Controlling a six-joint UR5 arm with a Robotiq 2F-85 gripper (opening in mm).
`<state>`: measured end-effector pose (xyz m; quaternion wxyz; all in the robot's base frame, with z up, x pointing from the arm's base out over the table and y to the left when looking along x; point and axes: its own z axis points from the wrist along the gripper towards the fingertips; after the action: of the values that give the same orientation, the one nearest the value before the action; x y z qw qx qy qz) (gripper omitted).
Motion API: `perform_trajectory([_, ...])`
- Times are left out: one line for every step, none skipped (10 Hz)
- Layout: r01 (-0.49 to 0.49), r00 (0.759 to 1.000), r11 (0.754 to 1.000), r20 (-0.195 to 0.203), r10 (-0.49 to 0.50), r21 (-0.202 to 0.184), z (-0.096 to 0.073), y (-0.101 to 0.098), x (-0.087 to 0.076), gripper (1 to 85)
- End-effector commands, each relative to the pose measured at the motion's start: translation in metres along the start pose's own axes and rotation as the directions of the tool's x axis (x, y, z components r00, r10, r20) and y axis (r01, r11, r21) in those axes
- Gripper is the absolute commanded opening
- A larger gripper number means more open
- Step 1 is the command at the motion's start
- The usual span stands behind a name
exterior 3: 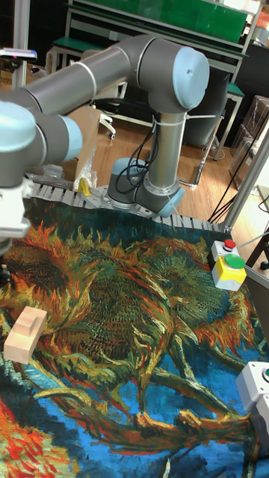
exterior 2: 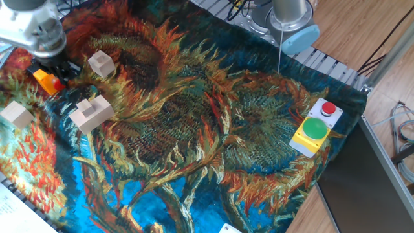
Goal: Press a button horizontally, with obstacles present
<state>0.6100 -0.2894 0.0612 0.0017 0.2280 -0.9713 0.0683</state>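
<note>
The small orange box (exterior 2: 44,80) sits at the far left of the cloth, and its red button (exterior 2: 58,84) faces right. My gripper (exterior 2: 63,68) hangs just above and behind the button; its dark fingers blend together, so no gap or contact shows. The obstacles are pale wooden blocks. One cube (exterior 2: 101,63) lies right of the gripper, a notched block (exterior 2: 92,112) (exterior 3: 25,334) lies in front of the box, and another cube (exterior 2: 17,115) is near the left edge. In the tall fixed view the gripper is cut off at the left edge.
A larger yellow-and-grey box (exterior 2: 315,127) (exterior 3: 228,269) with green and red buttons stands at the right of the sunflower-pattern cloth (exterior 2: 194,142). The arm's base (exterior 2: 291,26) is at the back. White boxes (exterior 3: 258,388) sit at the lower right of the tall fixed view.
</note>
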Motion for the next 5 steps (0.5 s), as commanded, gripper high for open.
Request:
perform_trajectory([-0.008,0.999,0.997,0.04,0.011,-0.071,-0.008,0.007,0.001,1.3])
perform_trajectory([-0.008,0.998,0.996,0.054,0.013,-0.086,-0.008,0.011,-0.003,1.3])
perform_trajectory([-0.019,0.998,0.995,0.061,0.025,-0.095,-0.008,0.013,-0.005,1.3])
perform_trajectory([-0.061,0.996,0.99,0.058,0.069,-0.125,-0.009,0.02,-0.006,1.3])
perform_trajectory([-0.059,0.996,0.99,0.064,0.068,-0.13,-0.009,0.021,-0.007,1.3])
